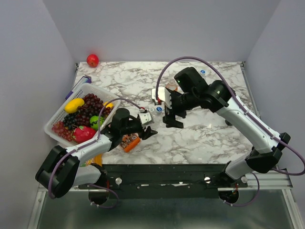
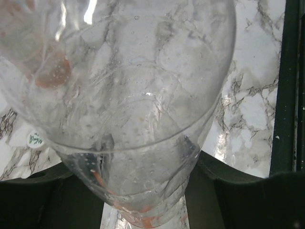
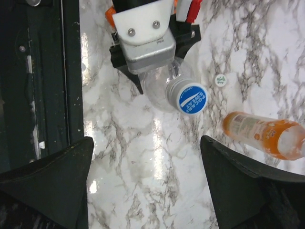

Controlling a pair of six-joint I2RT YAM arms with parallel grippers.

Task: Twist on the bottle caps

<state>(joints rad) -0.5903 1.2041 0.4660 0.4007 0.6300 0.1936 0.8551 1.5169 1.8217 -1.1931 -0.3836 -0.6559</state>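
A clear bottle [image 3: 162, 88] lies tilted in my left gripper [image 3: 143, 45], which is shut on its body. A blue cap [image 3: 191, 98] sits on its neck. In the left wrist view the bottle [image 2: 138, 109] fills the frame between the dark fingers [image 2: 248, 200]. From above, my left gripper [image 1: 143, 125] holds it at the table's middle front. My right gripper [image 1: 174, 119] hovers just right of it, open, with only marble between its fingers [image 3: 57, 181]. An orange bottle [image 3: 264, 136] stands upright nearby. A whitish cap [image 3: 220, 80] rests loose on the table.
A white basket [image 1: 62, 109] of fruit stands at the left. A red apple [image 1: 92, 60] lies at the back left corner. Another small cap [image 1: 202, 72] sits far right. An orange packet [image 1: 129, 142] lies under my left arm. The black rail [image 3: 43, 71] marks the near edge.
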